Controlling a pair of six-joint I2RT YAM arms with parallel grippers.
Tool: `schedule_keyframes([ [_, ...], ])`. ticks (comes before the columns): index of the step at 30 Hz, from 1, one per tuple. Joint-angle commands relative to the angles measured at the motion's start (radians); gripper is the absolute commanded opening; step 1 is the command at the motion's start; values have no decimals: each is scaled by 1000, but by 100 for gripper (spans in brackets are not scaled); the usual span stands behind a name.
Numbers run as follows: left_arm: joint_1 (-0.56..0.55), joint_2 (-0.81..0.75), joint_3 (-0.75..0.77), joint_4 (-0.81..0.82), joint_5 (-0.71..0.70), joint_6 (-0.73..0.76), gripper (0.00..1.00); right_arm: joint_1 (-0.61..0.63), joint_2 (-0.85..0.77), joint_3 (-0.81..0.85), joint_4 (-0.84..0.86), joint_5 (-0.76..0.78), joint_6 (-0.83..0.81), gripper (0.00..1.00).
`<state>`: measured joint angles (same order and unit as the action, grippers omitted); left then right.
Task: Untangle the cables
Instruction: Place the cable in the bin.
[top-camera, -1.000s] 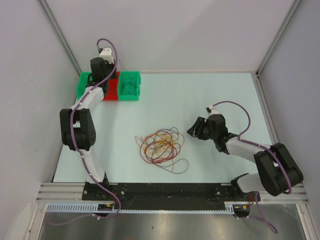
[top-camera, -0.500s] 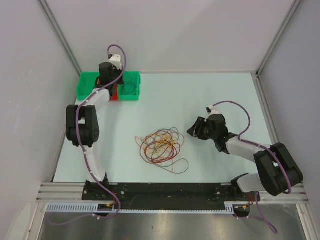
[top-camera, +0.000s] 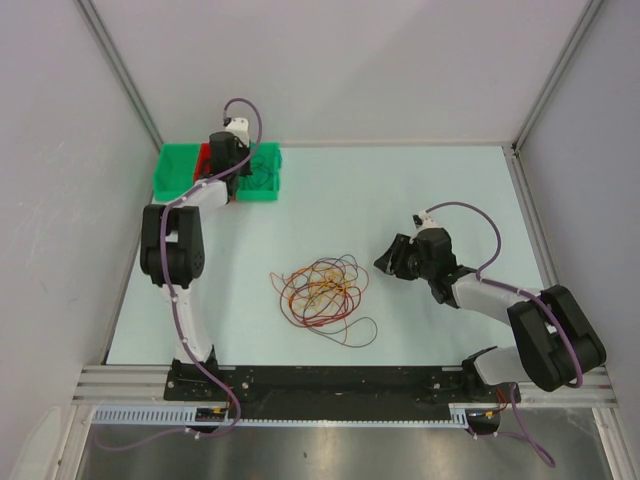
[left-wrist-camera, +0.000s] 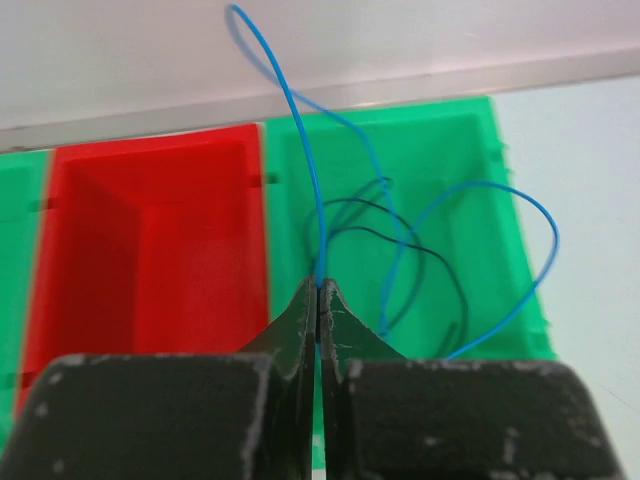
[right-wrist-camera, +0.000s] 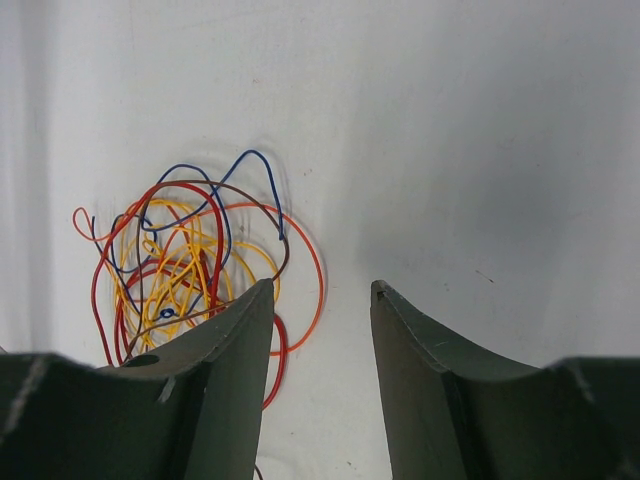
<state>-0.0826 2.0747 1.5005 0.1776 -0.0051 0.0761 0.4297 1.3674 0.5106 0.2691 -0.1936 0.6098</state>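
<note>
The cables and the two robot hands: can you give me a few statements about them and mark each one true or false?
1. The left gripper is shut on a blue cable. True.
2. The right gripper grips a red cable. False: its jaws stand open with nothing between them.
3. The tangle of cables lies in the red bin. False: it lies on the table, between the two arms.
4. A black cable lies in the green bin beside the red one. True.
</note>
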Motion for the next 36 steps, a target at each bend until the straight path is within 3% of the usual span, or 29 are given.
schedule_keyframes([
  [1, 20, -82, -13, 94, -164, 39, 0, -6, 7, -1, 45, -15, 2, 48],
  [11, 14, -90, -9, 95, -269, 171, 0, -11, 10, -1, 50, -23, 4, 48],
  [27, -138, 4, -36, 226, -458, 360, 0, -14, 13, -3, 50, -27, 4, 47],
  [36, -146, 18, -34, 179, -359, 321, 0, -14, 15, -3, 50, -30, 2, 47],
])
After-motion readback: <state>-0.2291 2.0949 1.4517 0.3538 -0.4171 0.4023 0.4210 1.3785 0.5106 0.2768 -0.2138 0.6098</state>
